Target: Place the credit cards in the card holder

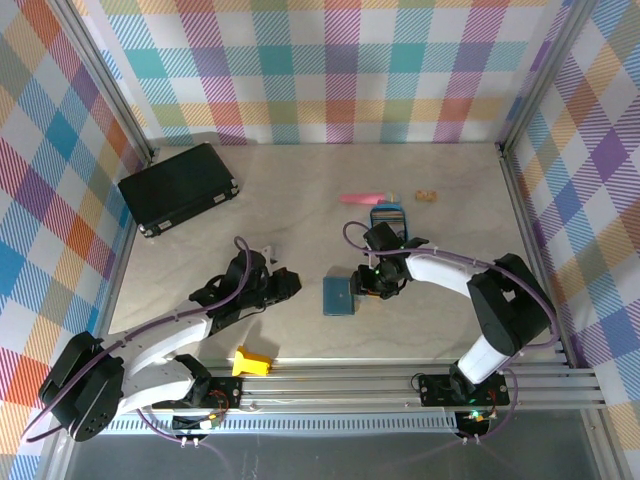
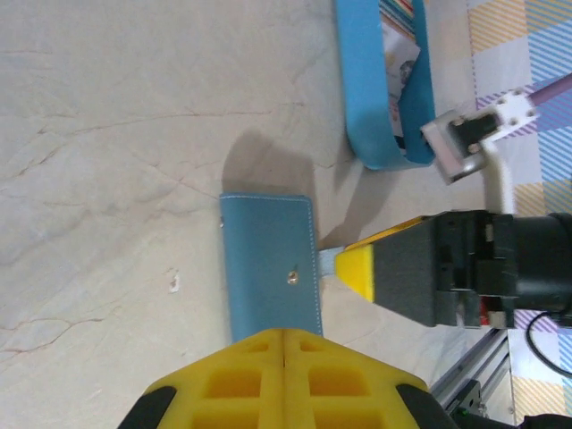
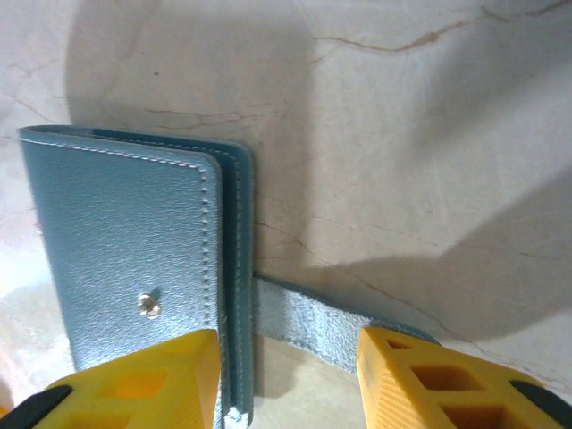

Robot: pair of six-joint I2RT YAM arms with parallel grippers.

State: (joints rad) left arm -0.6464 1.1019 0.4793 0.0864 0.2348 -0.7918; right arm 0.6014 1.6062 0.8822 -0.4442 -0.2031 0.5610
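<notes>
Right pincer (image 3: 286, 357): open, its two yellow fingers (image 3: 134, 384) stand apart and hold nothing
Tab (image 3: 308, 323): lies flat on the table (image 3: 429, 134), in the gap between those two fingers
Wallet (image 3: 125, 241): folded shut and flat on the table, right by one finger of the right pincer; I cannot tell if they touch
Snap (image 3: 149, 307): a small shiny dot on top of the wallet, close to that finger
Left pincer (image 2: 284, 344): closed tight with nothing in it, on the other side of the wallet from the right pincer, near it but not touching
Tray (image 2: 362, 89): blue, just past the right pincer
Cards (image 2: 398, 63): inside the tray, not in the wallet
Case (image 1: 180, 187): black, shut, far past the left pincer in the back corner
</notes>
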